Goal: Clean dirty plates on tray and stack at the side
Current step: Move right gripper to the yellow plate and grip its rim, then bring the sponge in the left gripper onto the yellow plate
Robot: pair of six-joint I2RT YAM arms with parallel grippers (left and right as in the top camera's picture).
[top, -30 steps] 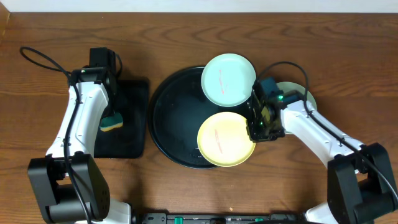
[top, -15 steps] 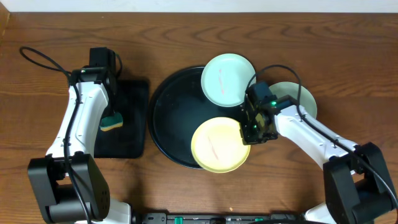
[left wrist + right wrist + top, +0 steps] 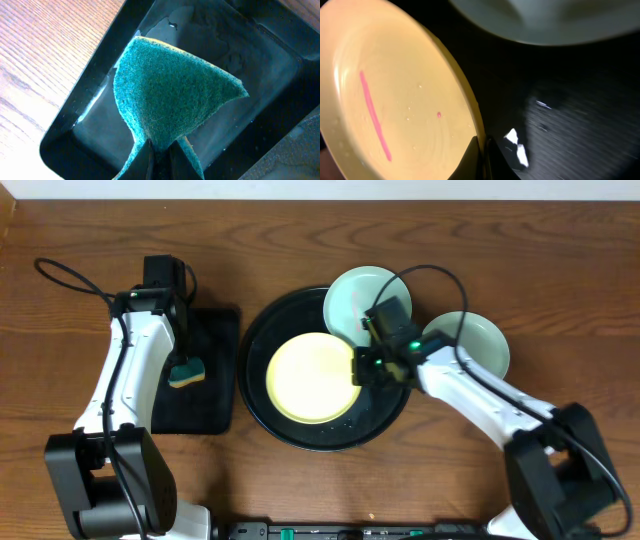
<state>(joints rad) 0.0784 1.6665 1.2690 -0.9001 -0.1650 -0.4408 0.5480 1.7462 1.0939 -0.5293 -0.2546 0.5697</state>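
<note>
The pale yellow plate (image 3: 310, 377) lies in the middle of the round black tray (image 3: 262, 332); a pink streak marks it in the right wrist view (image 3: 395, 95). My right gripper (image 3: 364, 367) is shut on its right rim (image 3: 481, 150). One mint-blue plate (image 3: 352, 295) overlaps the tray's back right rim. The other mint-blue plate (image 3: 478, 340) rests on the table right of the tray. My left gripper (image 3: 180, 363) is shut on a green sponge (image 3: 170, 90) over the rectangular black tray (image 3: 215, 380).
The rectangular tray (image 3: 65, 135) holds a film of water. Brown wooden tabletop (image 3: 560, 270) surrounds both trays. A black cable (image 3: 70, 275) loops at the back left.
My right gripper has dragged the yellow plate left, from the tray's front right rim to the tray's middle. The left arm and sponge have stayed still.
</note>
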